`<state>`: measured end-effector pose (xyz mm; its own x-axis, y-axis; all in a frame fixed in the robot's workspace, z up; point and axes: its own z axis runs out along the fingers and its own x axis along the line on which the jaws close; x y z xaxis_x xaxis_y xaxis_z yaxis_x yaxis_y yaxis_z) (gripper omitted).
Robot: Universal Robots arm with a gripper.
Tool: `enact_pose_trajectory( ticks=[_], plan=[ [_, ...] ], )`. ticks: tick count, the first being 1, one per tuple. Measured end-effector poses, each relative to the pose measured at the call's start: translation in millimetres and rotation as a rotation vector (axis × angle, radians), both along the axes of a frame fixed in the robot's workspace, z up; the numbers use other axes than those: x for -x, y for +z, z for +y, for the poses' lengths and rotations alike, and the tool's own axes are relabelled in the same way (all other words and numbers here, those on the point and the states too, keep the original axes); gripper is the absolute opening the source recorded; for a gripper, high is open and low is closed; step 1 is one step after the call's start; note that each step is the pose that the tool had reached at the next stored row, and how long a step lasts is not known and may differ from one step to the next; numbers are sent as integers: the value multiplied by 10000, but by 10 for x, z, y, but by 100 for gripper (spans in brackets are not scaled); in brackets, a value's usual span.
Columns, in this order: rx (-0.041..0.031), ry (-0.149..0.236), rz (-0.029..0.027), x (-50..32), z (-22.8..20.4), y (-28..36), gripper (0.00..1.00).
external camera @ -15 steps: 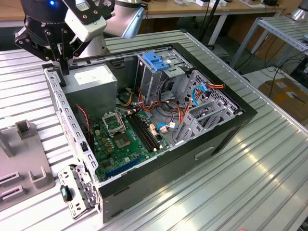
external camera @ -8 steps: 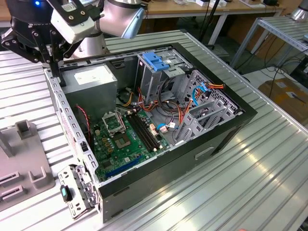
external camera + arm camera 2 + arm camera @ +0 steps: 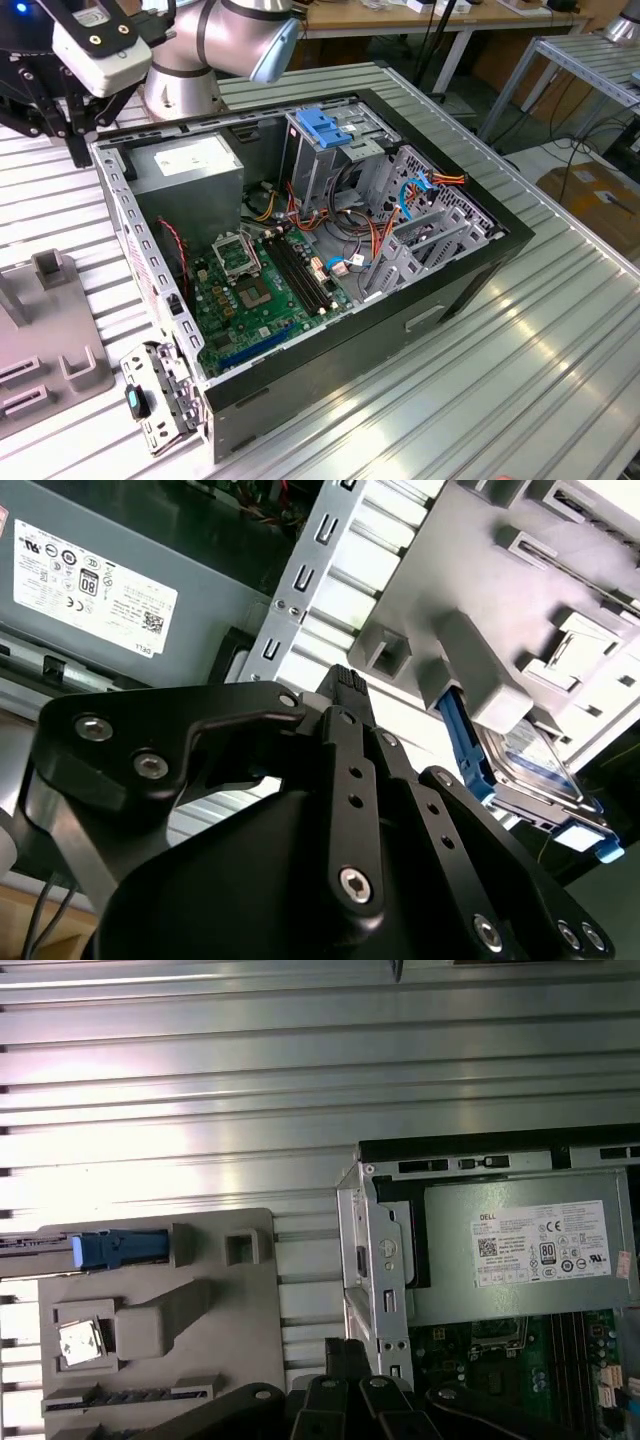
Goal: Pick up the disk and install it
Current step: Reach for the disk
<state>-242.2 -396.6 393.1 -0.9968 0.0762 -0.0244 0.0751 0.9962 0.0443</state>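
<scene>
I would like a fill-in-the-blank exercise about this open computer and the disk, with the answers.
The flat metal disk, resting on a grey plastic fixture outside the black computer case, has ____ side rails. The grey power supply box carries a ____ label. The flat circuit board inside the case is ____.
Answers: blue; white; green.

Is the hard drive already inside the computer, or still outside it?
Still outside. The disk sits in the grey holder on the table, beside the open computer case, not in it.
</scene>
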Motion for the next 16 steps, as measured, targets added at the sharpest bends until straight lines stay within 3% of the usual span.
enact_pose_trajectory(
  ticks=[3,11,16],
  plan=[
    [0,0,0,57,0,-1,11],
    [-1,0,0,65,0,-2,11],
    [-1,0,-1,117,0,-3,11]
  ],
)
